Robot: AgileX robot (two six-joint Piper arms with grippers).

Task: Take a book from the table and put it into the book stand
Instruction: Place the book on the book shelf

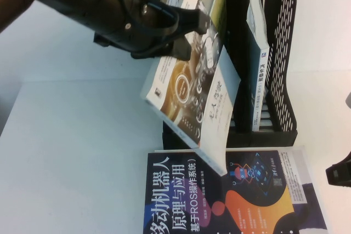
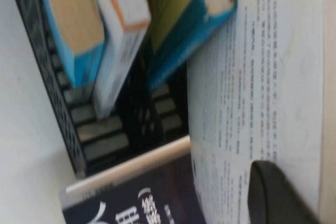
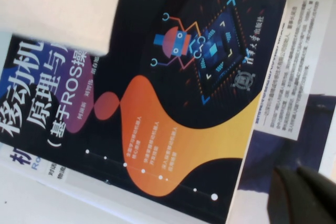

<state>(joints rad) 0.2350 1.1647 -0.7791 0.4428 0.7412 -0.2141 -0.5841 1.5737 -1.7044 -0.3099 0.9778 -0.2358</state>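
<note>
Left pincer (image 1: 192, 36): raised over the far middle of the surface (image 1: 71, 135), clamped on the upper part of the book (image 1: 192, 100).

Book: white cover with a black, grey and gold graphic; held off the surface, tilted, its top edge at the front of the book stand (image 1: 279, 53), its lower corner hanging over the dark navy book (image 1: 230, 201). In the left wrist view its printed white page (image 2: 262, 77) fills one side, with a dark fingertip (image 2: 273, 192) against it.

Book stand: black, mesh-walled, at the far centre-right of the surface; blue-spined books (image 1: 258, 75) stand in its slots.

Dark navy book: flat on the near part of the surface, just in front of the stand.

Right pincer (image 1: 339, 172): low at the right edge; whether open or closed, cannot tell.
</note>
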